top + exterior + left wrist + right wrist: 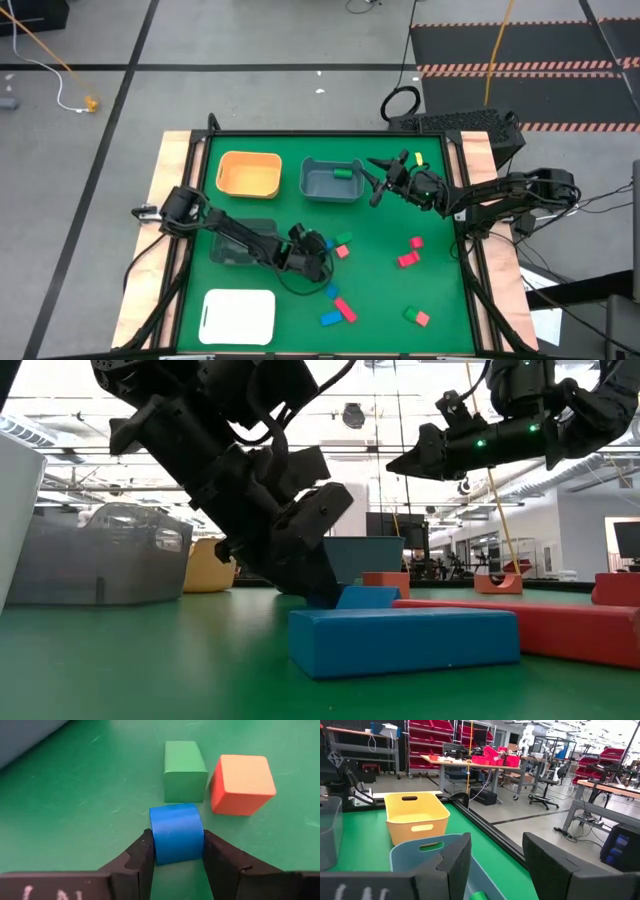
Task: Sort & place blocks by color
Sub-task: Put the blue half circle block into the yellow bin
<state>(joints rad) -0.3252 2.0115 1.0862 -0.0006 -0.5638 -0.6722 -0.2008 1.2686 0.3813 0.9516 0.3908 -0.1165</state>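
Observation:
My left gripper [318, 252] is low over the green mat at the table's middle, shut on a small blue cube [176, 831]. A green cube [185, 770] and a red cube [242, 784] lie on the mat just beyond it. My right gripper [383, 180] hovers open over the right rim of the blue-grey bin [318, 188], which holds one green block [341, 172]. More red, blue and green blocks [407, 260] lie scattered on the mat's right and near part. A yellow block [418, 160] sits by the right arm. My left gripper pinches the blue cube between its two fingers [142, 851], one on each of two opposite side faces [156, 840]. The fingers slant down at it from the table's left. The cube stands upright, and its underside seems to rest on the mat.
An orange bin [248, 173] stands at the far left of the mat, a clear grey bin [232, 250] under my left arm, and a white flat tray [238, 315] at the near left. A blue bar [400, 640] and a red bar [540, 628] lie near the front edge.

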